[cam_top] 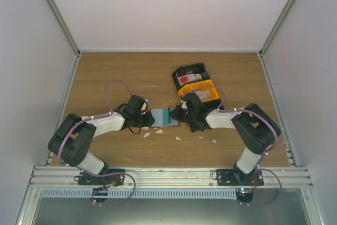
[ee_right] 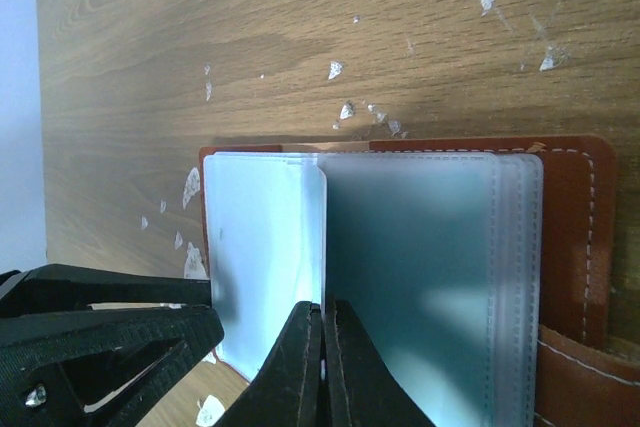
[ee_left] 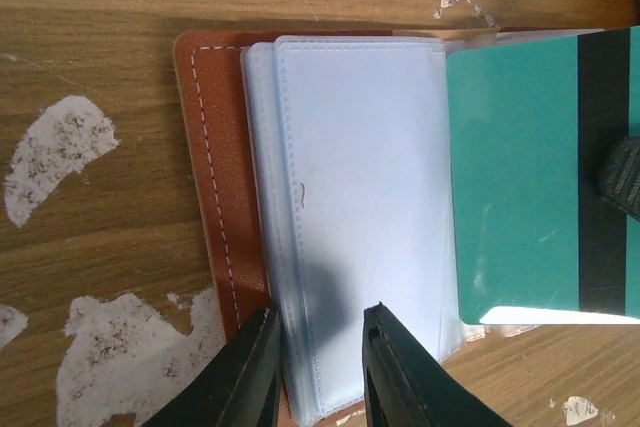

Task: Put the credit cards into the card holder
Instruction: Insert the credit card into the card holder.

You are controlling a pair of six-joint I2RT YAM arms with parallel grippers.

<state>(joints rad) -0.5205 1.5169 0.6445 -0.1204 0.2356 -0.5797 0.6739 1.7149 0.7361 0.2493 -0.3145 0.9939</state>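
One open card holder (ee_left: 225, 197) lies on the counter (cam_top: 126, 72); the left claw (ee_left: 318, 367) is closing over its sleeves, and the right claw (ee_right: 322, 367) grips one teal card (ee_left: 515, 177).

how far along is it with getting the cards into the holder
Done: the card holder lies open, left gripper closing over its sleeves. In hand: the right gripper slides a teal card partway into a sleeve. Left: seating it, plus a red-and-white card in the black bin.

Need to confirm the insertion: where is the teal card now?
In the left wrist view, the teal card lies at right, partly slid into the card holder, right gripper pinching it.
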